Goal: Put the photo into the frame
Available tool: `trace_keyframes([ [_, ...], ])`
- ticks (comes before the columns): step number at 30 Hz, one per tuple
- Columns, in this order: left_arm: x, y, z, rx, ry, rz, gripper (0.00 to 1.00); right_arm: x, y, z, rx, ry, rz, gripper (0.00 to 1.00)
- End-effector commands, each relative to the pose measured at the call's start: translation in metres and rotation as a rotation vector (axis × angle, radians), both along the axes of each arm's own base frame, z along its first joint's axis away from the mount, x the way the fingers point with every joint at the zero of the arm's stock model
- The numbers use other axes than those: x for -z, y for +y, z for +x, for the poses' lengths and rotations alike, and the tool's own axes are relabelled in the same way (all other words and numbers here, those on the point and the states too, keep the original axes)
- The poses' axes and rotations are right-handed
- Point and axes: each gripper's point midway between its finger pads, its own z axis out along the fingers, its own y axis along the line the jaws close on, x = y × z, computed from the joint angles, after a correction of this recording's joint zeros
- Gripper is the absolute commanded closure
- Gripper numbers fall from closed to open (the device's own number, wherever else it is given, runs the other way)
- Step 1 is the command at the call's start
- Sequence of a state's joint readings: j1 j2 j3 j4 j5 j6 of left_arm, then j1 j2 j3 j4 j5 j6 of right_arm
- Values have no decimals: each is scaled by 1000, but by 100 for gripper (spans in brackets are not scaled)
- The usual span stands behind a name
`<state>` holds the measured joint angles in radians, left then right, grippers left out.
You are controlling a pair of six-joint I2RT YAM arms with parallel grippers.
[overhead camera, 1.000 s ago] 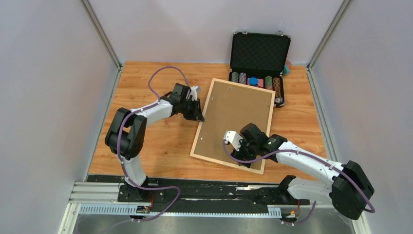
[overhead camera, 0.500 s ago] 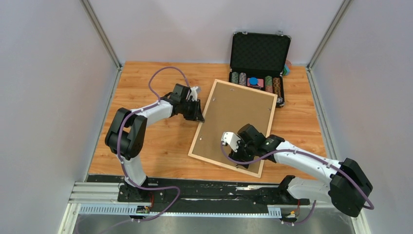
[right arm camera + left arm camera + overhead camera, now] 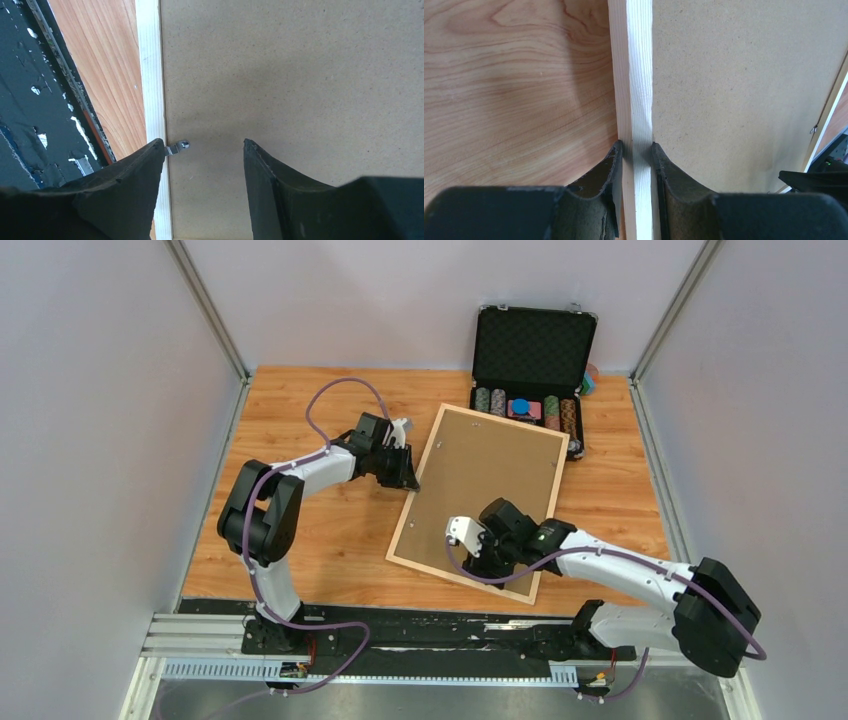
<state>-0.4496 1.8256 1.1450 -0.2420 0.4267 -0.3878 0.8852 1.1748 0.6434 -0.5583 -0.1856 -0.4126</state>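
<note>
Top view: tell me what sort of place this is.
Probably a robot test cell: left arm and right arm bolted to a rail, plain grey walls enclosing a wooden table, a picture frame and chip case staged.

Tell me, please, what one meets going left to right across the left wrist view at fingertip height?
Wooden table → one finger of the left tool → the frame, its light-wood rail → the tool's other finger → the brown backing board.
</note>
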Motion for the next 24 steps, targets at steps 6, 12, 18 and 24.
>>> trace_keyframes([
  [6,-20,-14,11,20,-63,-69,100,-16,24,13,-22,-51,65,42],
  [12,-19,-14,10,23,-60,-71,100,-7,21,9,-44,-61,29,42],
  [18,-19,-14,10,23,-57,-70,100,-2,15,10,-43,-79,6,42],
  [24,-18,-15,10,24,-53,-71,100,3,7,11,-38,-97,-19,43],
])
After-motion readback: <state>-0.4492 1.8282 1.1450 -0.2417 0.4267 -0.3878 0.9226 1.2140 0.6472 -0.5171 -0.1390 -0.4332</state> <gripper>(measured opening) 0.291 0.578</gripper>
